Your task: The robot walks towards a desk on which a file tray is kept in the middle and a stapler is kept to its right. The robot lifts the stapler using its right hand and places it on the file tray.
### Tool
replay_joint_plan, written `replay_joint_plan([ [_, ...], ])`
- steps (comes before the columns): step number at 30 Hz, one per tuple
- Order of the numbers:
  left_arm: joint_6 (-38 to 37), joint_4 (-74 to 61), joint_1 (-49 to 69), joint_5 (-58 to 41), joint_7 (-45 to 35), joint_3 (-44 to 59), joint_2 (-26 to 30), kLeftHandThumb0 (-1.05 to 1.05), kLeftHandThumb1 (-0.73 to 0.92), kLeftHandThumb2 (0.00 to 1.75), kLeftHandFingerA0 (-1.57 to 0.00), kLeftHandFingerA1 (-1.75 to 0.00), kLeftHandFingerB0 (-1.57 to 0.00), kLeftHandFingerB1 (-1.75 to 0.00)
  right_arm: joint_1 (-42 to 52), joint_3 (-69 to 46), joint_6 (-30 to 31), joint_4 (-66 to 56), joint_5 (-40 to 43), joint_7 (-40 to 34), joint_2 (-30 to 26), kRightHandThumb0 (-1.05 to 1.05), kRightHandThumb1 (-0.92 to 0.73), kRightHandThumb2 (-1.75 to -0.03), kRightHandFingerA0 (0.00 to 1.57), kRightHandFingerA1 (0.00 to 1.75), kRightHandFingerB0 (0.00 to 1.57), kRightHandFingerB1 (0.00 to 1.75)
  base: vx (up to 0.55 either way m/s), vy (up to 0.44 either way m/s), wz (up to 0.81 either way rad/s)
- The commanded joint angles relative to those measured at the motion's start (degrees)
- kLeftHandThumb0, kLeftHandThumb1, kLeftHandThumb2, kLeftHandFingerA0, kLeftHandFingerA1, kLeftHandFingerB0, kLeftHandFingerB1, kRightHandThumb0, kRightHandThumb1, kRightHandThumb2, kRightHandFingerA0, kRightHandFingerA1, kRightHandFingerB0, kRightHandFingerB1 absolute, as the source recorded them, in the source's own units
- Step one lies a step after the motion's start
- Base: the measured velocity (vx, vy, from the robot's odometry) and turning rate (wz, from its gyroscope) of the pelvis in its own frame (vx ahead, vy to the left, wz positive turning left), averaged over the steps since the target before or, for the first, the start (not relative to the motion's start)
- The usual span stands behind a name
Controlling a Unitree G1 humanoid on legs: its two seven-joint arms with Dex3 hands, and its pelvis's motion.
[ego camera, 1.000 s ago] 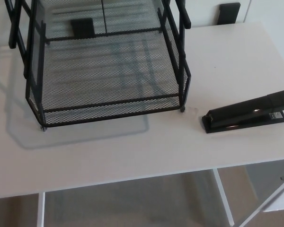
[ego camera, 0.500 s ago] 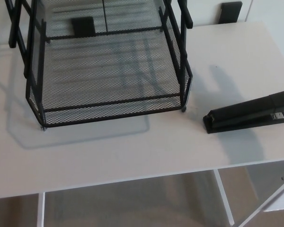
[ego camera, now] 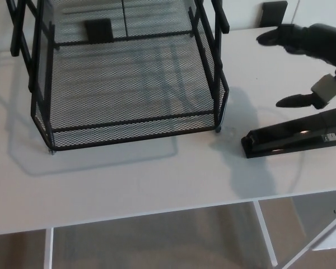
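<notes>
Furthest to the hand's left stands the file tray (ego camera: 134, 121), a black wire-mesh rack on the white worktop (ego camera: 157, 179). Its lower shelf is bare and open at the front. It looks rigid, and its mesh floor should carry a small weight without sagging.

Closer in, directly under the hand and a little toward the robot, the stapler (ego camera: 294, 137) lies flat on the worktop, close to the tray's front right corner, with its long axis running roughly left to right. It is a hard, glossy black bar, probably dense for its size and likely slick to the touch. Its top arm is hinged at the far left end, so lifting by the top alone could let the base swing down. The safer hold is probably across the two long sides near the middle, pinching arm and base together, so it neither pivots nor tips.

The right hand (ego camera: 316, 47) hangs above the stapler's right half with nothing in it, the fingers (ego camera: 271, 38) spread wide from the thumb (ego camera: 291, 101), which is just above the stapler but not touching it. The left hand does not show.
</notes>
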Motion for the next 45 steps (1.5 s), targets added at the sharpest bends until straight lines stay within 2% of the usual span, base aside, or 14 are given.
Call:
replay_joint_plan([
  [1,-1.9,0.0,0.4,-0.7,1.4,1.1,-0.3,-0.80,0.42,1.39,-0.42,-1.02,-0.25,-0.89,-3.3,2.9,1.3,3.4,-8.0,1.8,0.5,-0.61,-0.37,-0.80,0.01,0.30,0.05,0.33,0.00,0.000,0.00],
  [3,-1.3,-0.1,0.2,0.1,2.0,0.4,-0.4,-0.78,0.42,1.38,-0.47,-1.03,-0.28,-0.89,-2.1,2.9,1.0,4.4,-8.0,0.7,1.7,-0.56,-0.49,-0.58,0.06,0.33,0.11,0.27,0.00,0.000,0.00],
  [11,-1.1,-0.7,0.1,-1.0,1.0,1.3,-0.8,-0.77,0.40,1.43,-0.38,-1.04,-0.20,-0.90,2.1,7.9,-0.9,6.4,-14.3,1.2,2.7,-0.62,-0.51,-0.57,0.05,0.42,0.09,0.27,0.00,0.000,0.00],
  [16,-1.7,-0.2,0.0,0.3,1.5,0.2,-0.5,-0.78,0.43,1.39,-0.41,-1.00,-0.25,-0.87,4.0,6.8,-3.5,6.8,-14.1,0.9,2.3,-0.72,-0.40,-0.81,0.00,0.52,0.07,0.38,0.00,0.000,0.00],
  [17,-2.0,-0.3,0.1,0.4,1.7,0.1,-0.6,-0.79,0.42,1.38,-0.42,-0.99,-0.26,-0.87,4.3,6.4,-3.4,6.2,-14.1,1.3,2.2,-0.39,-0.27,-0.90,0.03,0.55,0.00,0.52,0.00,0.000,0.00],
  [20,-1.4,-0.5,-0.4,0.5,1.3,-0.1,-0.7,-0.75,0.42,1.41,-0.40,-0.99,-0.22,-0.86,4.7,6.2,-2.7,4.5,-15.1,2.8,1.4,-0.39,-0.28,-0.90,0.02,0.54,0.00,0.51,0.00,0.000,0.00],
  [21,-1.3,-0.3,-0.7,0.6,1.5,-0.3,-0.7,-0.75,0.41,1.39,-0.42,-1.00,-0.23,-0.86,4.6,6.0,-2.4,5.2,-15.1,3.5,1.4,-0.69,-0.41,-0.78,0.05,0.55,0.04,0.41,0.00,0.000,0.00],
  [25,-1.1,-0.6,-0.7,0.2,1.7,0.0,-0.7,-0.74,0.41,1.39,-0.43,-1.00,-0.23,-0.87,5.0,6.2,-3.3,6.7,-16.7,3.7,0.9,-0.66,-0.53,-0.57,0.05,0.50,0.09,0.28,0.00,0.000,0.00],
  [27,-1.0,-0.8,-0.6,-0.1,1.5,0.3,-0.7,-0.75,0.41,1.38,-0.40,-0.99,-0.20,-0.85,5.2,6.8,-2.7,7.4,-17.9,3.6,0.9,-0.67,-0.38,-0.80,0.01,0.34,0.08,0.35,0.00,0.000,0.00],
  [28,-0.8,-0.4,-0.8,-0.3,1.7,0.5,-0.9,-0.76,0.41,1.38,-0.40,-0.99,-0.22,-0.85,5.5,7.8,-1.6,7.3,-19.8,3.2,1.0,-0.59,-0.51,-0.56,0.00,0.33,0.11,0.28,0.00,0.000,0.00],
  [34,-1.1,-0.5,-0.8,1.5,1.9,-1.8,-0.5,-0.76,0.40,1.38,-0.40,-1.00,-0.20,-0.85,8.6,10.3,-5.2,4.6,-25.9,-2.6,-0.6,-0.32,-0.49,-1.00,0.02,0.53,0.00,0.49,0.00,0.000,0.00],
  [35,-1.1,-0.4,-0.8,1.7,2.0,-2.1,-0.4,-0.77,0.39,1.36,-0.37,-0.98,-0.18,-0.84,9.4,10.3,-4.4,3.6,-26.6,-3.9,-0.4,-0.47,-0.60,-0.59,0.12,0.38,0.18,0.28,0.00,0.000,0.00],
  [42,-1.4,-1.1,-0.5,1.4,1.7,-2.3,-0.6,-0.81,0.36,1.40,-0.47,-1.08,-0.27,-0.92,12.5,14.1,-9.5,1.3,-34.3,-10.7,-3.1,-0.48,-0.64,-0.60,0.32,0.43,0.27,0.30,0.00,0.000,0.00],
  [45,-1.8,-1.3,-0.5,1.9,1.1,-3.1,-0.3,-0.79,0.36,1.41,-0.49,-1.07,-0.26,-0.91,14.8,15.7,-7.6,-0.2,-39.3,-17.7,-3.9,-0.43,-0.66,-0.60,0.80,1.04,0.35,0.32,0.00,0.000,0.00],
])
